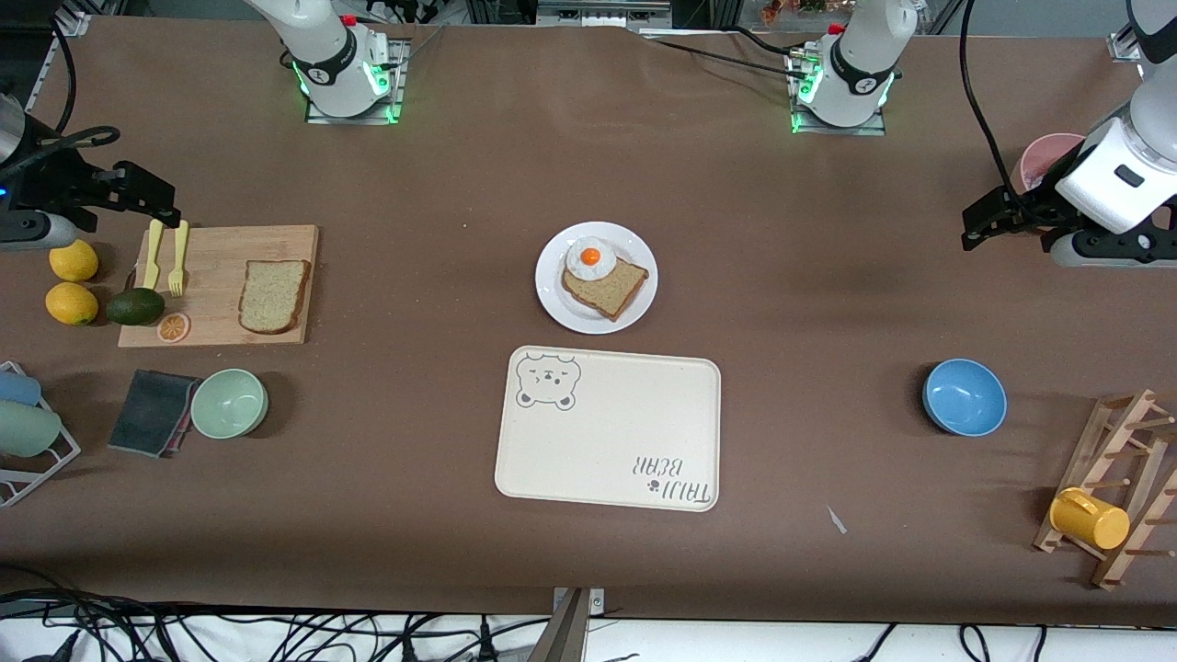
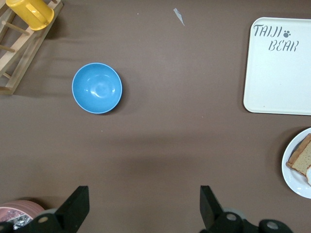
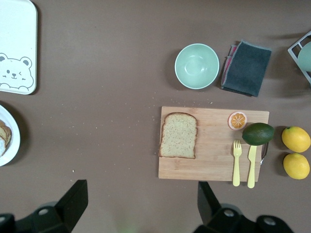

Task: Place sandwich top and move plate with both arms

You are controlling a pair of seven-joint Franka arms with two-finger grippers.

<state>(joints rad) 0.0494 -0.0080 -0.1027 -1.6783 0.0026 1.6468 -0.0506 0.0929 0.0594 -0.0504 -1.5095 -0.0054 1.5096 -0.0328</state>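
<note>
A brown table (image 1: 441, 184) carries a white plate (image 1: 556, 308) at centre frame and a cream tray (image 1: 607, 450) just below it. A wooden board (image 1: 216, 253) lies at middle left beside a green bowl (image 1: 229, 403), and a blue bowl (image 1: 964, 396) sits at lower right.

A white plate (image 1: 596, 313) mid-frame bears brown bread and a white egg with an orange yolk (image 1: 590, 256). Below, the cream tray (image 1: 607, 450) shows a grey bear print. Lower right: blue bowl (image 1: 964, 396), yellow mug (image 1: 1089, 519). Left: pale green bowl (image 1: 229, 403), tan sandwich top (image 1: 273, 295), yellow lemons (image 1: 73, 260).
</note>
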